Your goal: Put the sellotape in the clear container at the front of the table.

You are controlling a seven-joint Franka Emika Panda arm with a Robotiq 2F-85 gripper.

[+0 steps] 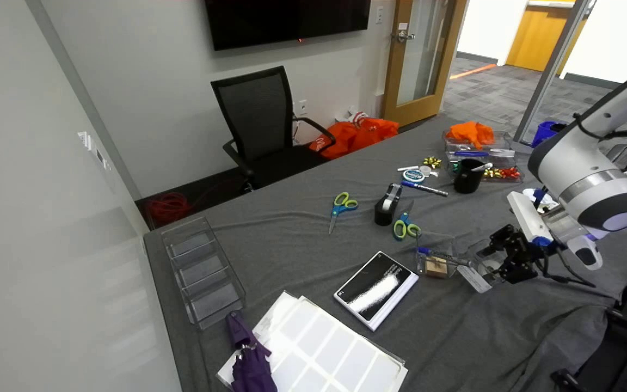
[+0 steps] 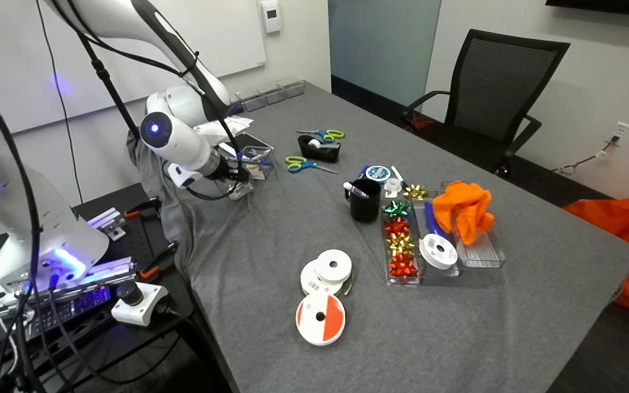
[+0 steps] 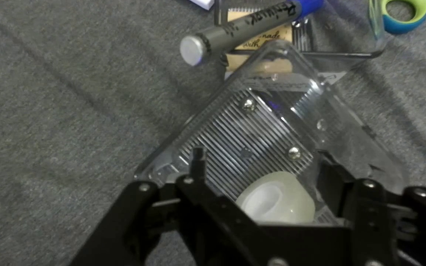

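The clear container (image 3: 235, 125) is a low see-through box with a ribbed floor, under my gripper in the wrist view. It also shows in both exterior views (image 1: 475, 250) (image 2: 242, 191), partly covered by the gripper. The sellotape (image 3: 294, 199), a pale roll with a white core, appears tilted inside the container's near part. Its lower side is hidden by the gripper. My gripper (image 3: 261, 157) is open, with one finger on each side of the roll and visible gaps between. The fingertips are at or just above the container; their exact height is unclear.
Another small clear container (image 1: 419, 267) with a brown block touches or nearly touches it, a marker (image 3: 242, 27) lying across. A boxed black-and-white notebook (image 1: 377, 288), scissors (image 1: 405, 226), a black tape dispenser (image 1: 388, 204), a black mug (image 2: 365, 202) and ribbon spools (image 2: 320, 319) are on the table.
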